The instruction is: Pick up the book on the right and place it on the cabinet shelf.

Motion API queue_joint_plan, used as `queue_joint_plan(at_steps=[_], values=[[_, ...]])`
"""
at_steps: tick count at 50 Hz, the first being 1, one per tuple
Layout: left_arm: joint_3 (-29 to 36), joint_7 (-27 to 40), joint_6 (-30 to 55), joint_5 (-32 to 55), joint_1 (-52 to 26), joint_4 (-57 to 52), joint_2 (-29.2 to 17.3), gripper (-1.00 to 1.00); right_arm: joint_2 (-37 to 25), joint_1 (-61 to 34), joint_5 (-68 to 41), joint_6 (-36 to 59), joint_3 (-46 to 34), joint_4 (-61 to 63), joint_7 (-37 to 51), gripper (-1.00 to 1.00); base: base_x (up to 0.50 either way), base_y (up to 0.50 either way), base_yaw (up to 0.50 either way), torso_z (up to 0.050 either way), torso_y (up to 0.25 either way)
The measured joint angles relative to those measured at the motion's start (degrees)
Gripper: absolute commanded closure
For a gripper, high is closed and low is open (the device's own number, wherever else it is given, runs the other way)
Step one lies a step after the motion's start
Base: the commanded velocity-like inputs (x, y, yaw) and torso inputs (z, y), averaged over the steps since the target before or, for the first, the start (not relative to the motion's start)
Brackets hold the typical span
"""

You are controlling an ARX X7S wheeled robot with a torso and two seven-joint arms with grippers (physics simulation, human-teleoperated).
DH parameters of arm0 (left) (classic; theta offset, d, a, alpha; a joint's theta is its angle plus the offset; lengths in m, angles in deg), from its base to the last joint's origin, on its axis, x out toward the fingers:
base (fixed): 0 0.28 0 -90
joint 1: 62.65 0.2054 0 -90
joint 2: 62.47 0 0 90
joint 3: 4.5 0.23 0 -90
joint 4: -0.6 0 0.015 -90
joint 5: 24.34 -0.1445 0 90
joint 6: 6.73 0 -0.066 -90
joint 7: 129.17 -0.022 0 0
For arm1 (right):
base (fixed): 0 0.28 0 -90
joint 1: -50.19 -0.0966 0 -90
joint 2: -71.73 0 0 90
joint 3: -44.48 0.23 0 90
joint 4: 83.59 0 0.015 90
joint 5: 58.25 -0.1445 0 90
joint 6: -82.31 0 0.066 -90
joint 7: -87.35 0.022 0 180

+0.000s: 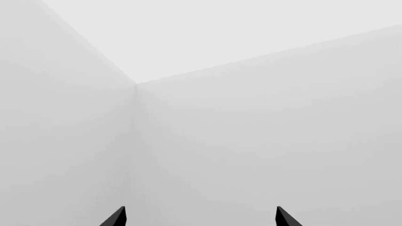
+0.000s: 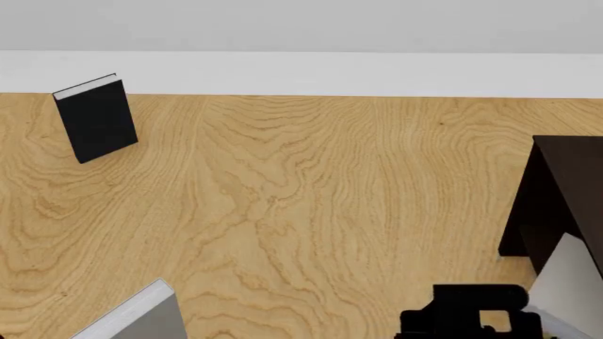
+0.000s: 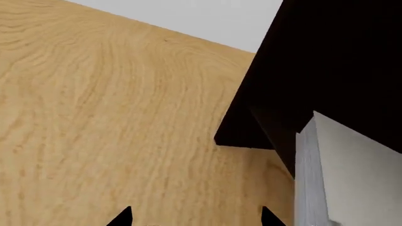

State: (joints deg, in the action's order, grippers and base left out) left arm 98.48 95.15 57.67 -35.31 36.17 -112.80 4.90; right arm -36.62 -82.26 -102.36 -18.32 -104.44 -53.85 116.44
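Right pincer [image 3: 195, 217]: only two dark, pointed fingertips show in the right wrist view, set well apart with bare table between them, so it stands open and grips nothing. In the head view its black, blocky body [image 2: 471, 311] sits low at the right.

The book [image 3: 351, 179], thin, with a smooth whitish cover and a grey narrow edge, stands upright just beside this pincer on its outer side, apart from the tips. Its far end lies against or inside the cabinet [image 3: 326, 61], a flat-panelled, very dark brown box ahead of the pincer. I cannot tell whether the book rests on the shelf.

The table [image 2: 301, 212] is light wood with bold swirling grain.

Left pincer [image 1: 201, 217]: two black tips spread apart, open, facing plain white walls.

Well away, across the table: an upright black book [image 2: 96, 119] with white page edges; nearer, a plain grey book [image 2: 141, 318].
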Motion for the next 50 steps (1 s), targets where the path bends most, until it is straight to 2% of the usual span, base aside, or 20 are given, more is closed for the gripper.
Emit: queue_joint_plan(at_steps=[13, 38, 50], values=[[0.2, 0.1, 0.0, 0.0, -0.1, 0.0, -0.1, -1.00, -4.5, 1.7, -0.6, 3.4, 1.2, 8.9, 11.0, -1.00, 0.00, 0.00, 0.00, 0.000, 0.001], [0.6, 0.3, 0.0, 0.3, -0.6, 0.5, -0.3, -1.00, -11.8, 7.5, -2.5, 4.9, 4.9, 22.8, 25.6, -1.00, 0.00, 0.00, 0.00, 0.000, 0.000], [0.7, 0.5, -0.1, 0.2, -0.6, 0.5, -0.4, -1.00, -15.2, 7.9, -6.6, 5.0, 2.4, 28.7, 24.9, -1.00, -0.01, 0.00, -0.01, 0.001, 0.009]])
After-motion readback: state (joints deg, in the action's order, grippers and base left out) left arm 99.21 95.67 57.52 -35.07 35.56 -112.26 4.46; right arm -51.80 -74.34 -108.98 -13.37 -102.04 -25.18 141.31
